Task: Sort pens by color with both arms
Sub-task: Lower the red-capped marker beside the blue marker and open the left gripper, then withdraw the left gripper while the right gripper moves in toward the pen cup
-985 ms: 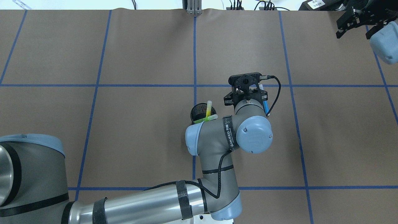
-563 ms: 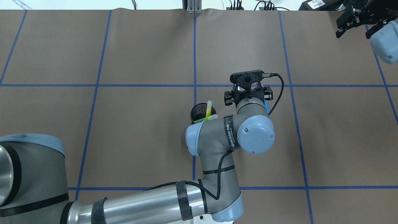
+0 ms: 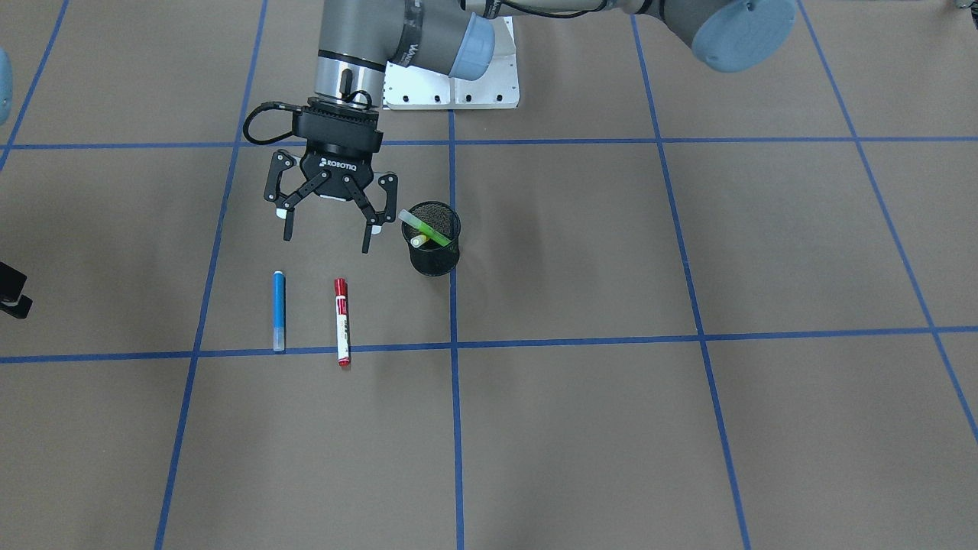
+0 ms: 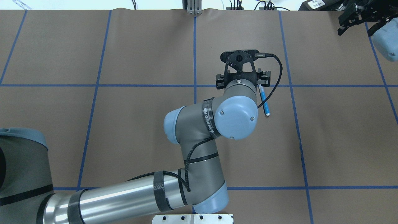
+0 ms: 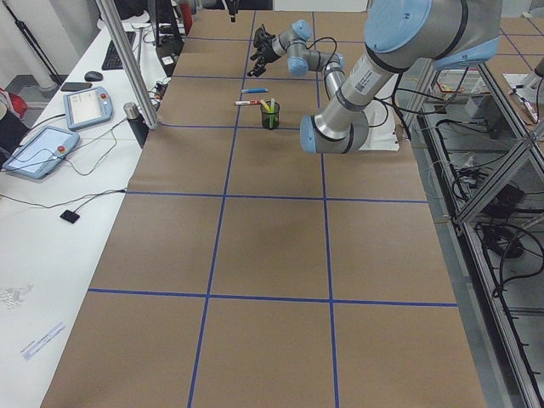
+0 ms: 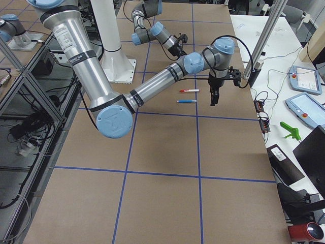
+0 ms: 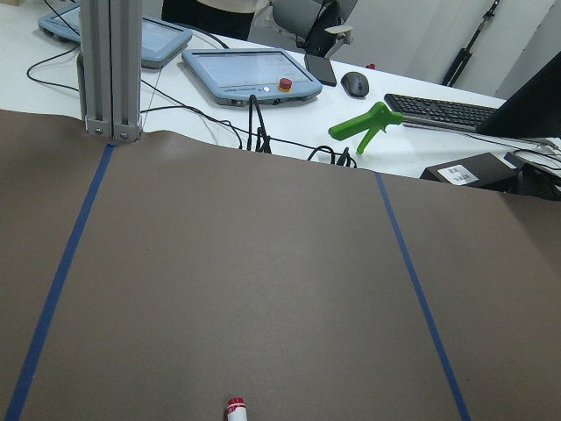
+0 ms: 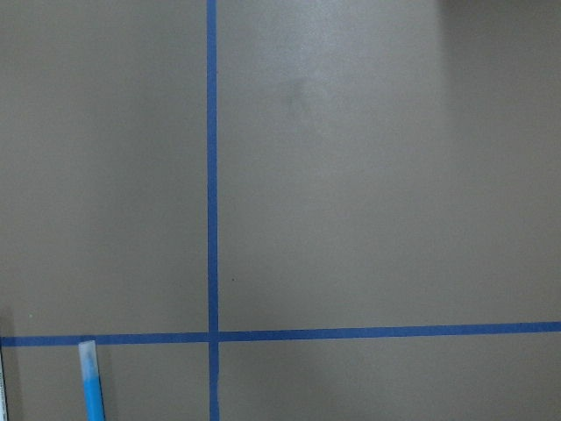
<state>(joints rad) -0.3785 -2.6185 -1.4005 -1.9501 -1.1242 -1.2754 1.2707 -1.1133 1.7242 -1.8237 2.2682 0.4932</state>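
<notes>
The blue pen (image 3: 279, 311) and the red-capped pen (image 3: 341, 321) lie side by side on the brown table; the blue one also shows in the overhead view (image 4: 263, 101). The lime green pen (image 3: 425, 229) and the yellow pen (image 3: 419, 241) stand in the black mesh cup (image 3: 435, 256). My left gripper (image 3: 326, 239) is open and empty. It hangs above the table on the robot's side of the two lying pens, next to the cup. My right gripper (image 4: 355, 28) is far off at the table's far right corner, its fingers apart and empty.
Blue tape lines (image 3: 452, 344) divide the table into squares. The white base plate (image 3: 451, 72) lies at the robot's edge. In the overhead view my left arm's wrist (image 4: 236, 116) hides the cup. Tablets and a green tool (image 7: 368, 123) lie beyond the far edge.
My left arm's wrist has risen, now covering the cup in the overhead view. The blue pen stays on the table. The right gripper stayed where it was.
</notes>
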